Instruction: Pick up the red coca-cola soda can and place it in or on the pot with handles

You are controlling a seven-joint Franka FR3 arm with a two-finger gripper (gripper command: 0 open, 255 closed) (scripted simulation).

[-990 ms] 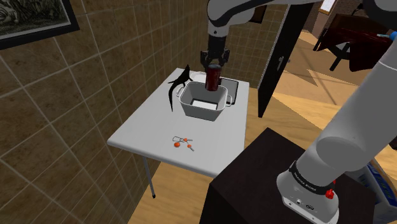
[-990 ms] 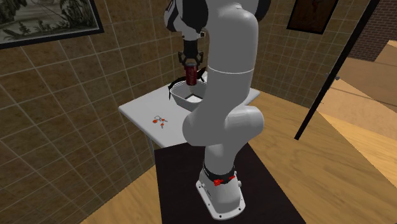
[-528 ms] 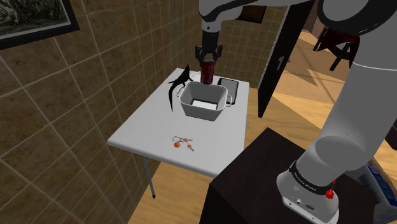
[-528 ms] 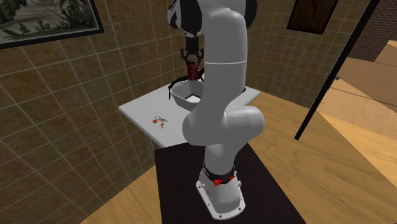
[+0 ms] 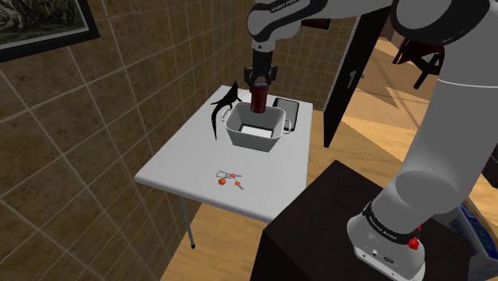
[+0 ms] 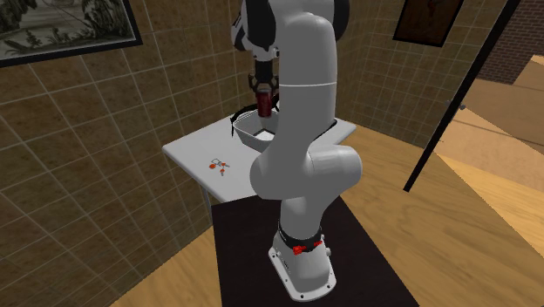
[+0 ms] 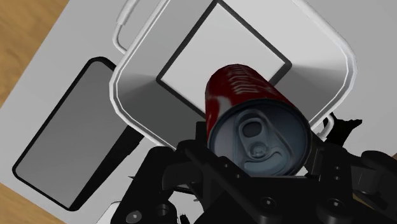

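Down it comes again: since half a second ago we have lowered the gripper (image 5: 259, 82), which clamps the red can (image 5: 258, 100) by its upper end, so the can now hangs just above the far side of the white pot (image 5: 254, 137) on the worktop (image 5: 179, 168). Seen from the wrist, the can lies over the pot's inside, near one wall. We judge placement close: lower a little more, then let go, minding that wall.

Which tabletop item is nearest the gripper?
The white handled pot: the held red can hangs over it; black-rimmed slab, black figurine and orange bits sit aside.
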